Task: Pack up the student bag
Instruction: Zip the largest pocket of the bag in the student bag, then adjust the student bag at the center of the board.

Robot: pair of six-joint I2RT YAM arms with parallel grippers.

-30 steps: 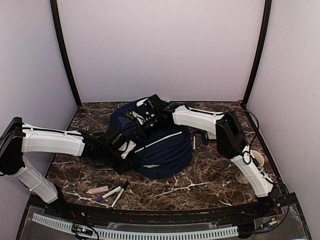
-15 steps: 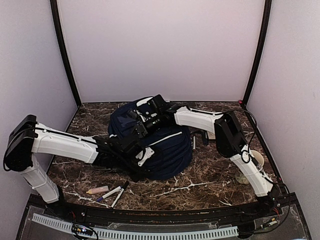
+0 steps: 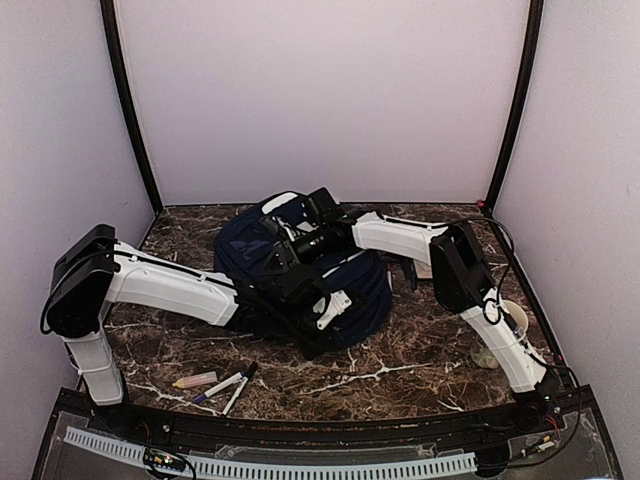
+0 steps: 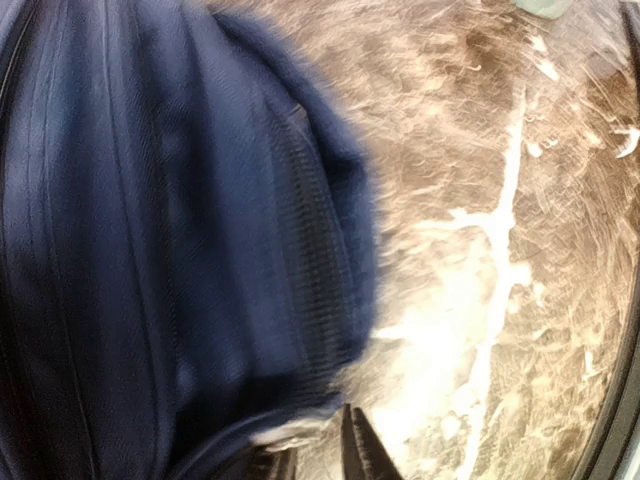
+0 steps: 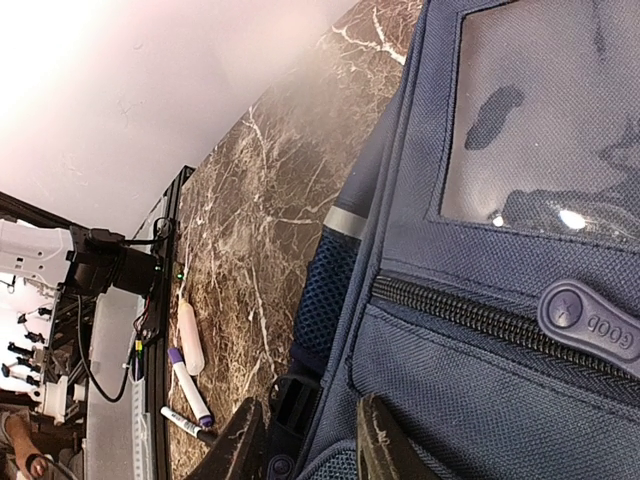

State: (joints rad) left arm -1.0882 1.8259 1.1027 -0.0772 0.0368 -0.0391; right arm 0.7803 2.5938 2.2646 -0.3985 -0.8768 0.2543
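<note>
Marble tabletop [image 3: 400, 370], mid-frame: student bag [image 3: 360, 295] looks soft and floppy, so pinch a seam or strap; left pincer [image 4: 312, 460] and right pincer [image 5: 310, 440] grip state: can't tell.

A dark brown marble table [image 3: 400, 375] veined in white; near its front left corner three pens lie close together: a pale peach marker [image 3: 195, 380], a white marker with a purple cap [image 3: 220, 387], a white marker with black ends [image 3: 241, 385]; close to the right edge, a pale round thing [image 3: 517, 318], partly hidden.

Overhead, plus wrist close-ups of bag [image 3: 240, 262]
</note>
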